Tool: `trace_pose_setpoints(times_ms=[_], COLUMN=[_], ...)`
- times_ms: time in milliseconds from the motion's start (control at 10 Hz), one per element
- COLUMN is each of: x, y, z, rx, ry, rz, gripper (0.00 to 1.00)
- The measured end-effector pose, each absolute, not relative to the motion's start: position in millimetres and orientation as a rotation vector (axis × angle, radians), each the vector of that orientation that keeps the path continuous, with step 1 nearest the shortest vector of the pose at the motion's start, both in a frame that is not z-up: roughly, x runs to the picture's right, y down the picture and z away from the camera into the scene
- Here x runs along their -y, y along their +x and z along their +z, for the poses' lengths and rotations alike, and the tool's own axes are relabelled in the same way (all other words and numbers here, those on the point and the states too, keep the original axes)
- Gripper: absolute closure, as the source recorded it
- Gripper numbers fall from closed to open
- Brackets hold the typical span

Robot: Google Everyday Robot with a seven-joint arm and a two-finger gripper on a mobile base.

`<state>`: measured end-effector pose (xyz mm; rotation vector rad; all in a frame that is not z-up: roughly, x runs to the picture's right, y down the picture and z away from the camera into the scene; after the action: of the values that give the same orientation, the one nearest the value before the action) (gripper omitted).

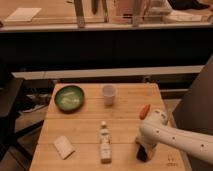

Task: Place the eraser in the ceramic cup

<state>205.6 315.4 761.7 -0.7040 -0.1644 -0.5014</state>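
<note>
The white ceramic cup (pixel 108 94) stands upright at the back middle of the wooden table (pixel 90 125). The black eraser (pixel 142 152) lies near the table's front right, partly covered by my arm. My gripper (pixel 143 149) reaches down from the white arm (pixel 170 136) right onto the eraser. The cup is well to the back left of the gripper.
A round green bowl (pixel 69 97) sits at the back left. A flat white block (pixel 63 146) lies front left. A small white bottle (pixel 104 142) lies front middle. An orange carrot-shaped piece (pixel 144 110) lies just behind my arm. A dark shelf runs behind the table.
</note>
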Motion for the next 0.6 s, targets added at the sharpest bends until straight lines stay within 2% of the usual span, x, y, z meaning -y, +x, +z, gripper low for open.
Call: trace_pose_setpoints(times_ms=[400, 600], x=[-313, -310], y=[209, 210], z=[749, 748], rx=[0.172, 0.179], ry=[-0.679, -0.674], rz=[-0.507, -0.507], gripper=[0.93, 1.0])
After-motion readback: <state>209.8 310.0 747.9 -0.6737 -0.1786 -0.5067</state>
